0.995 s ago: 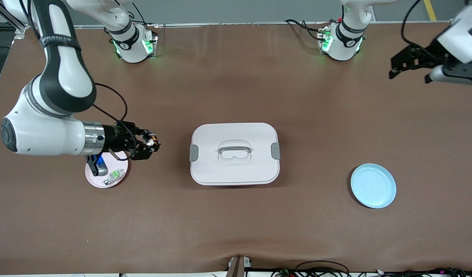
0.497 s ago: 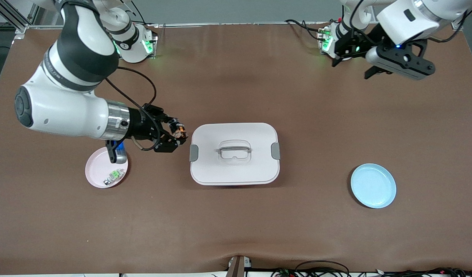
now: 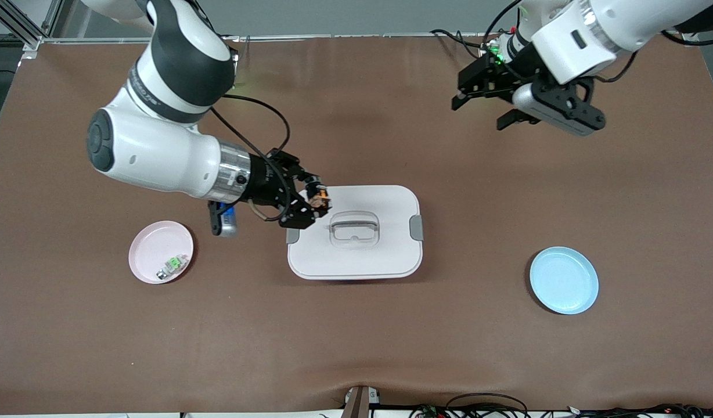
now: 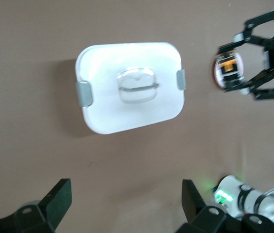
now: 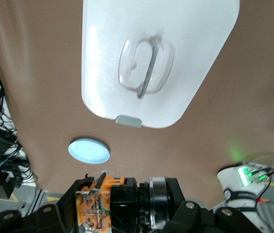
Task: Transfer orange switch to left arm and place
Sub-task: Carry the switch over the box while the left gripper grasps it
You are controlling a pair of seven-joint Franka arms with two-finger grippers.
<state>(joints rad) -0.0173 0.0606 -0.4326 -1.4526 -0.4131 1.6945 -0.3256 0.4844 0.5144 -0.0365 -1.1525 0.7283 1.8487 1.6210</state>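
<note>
— Where is the orange switch [image 3: 317, 200] now?

— Clamped in our right gripper [image 3: 314, 202], in the air above the edge of the white box [image 3: 355, 233] at the right arm's end.

— And our left gripper [image 3: 488, 100]?

— Fingers spread apart, empty, over bare table near its own base, well apart from the switch.

— So how do we hand over well?

— We judge it best to stay high above the lid's handle [image 3: 354, 223], meet in the air, and let go only once our left fingers have closed.

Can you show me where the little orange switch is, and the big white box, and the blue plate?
orange switch [image 3: 317, 200], front view, its orange middle.
box [image 3: 356, 255], front view, bare lid.
blue plate [image 3: 564, 280], front view, its middle.
</note>
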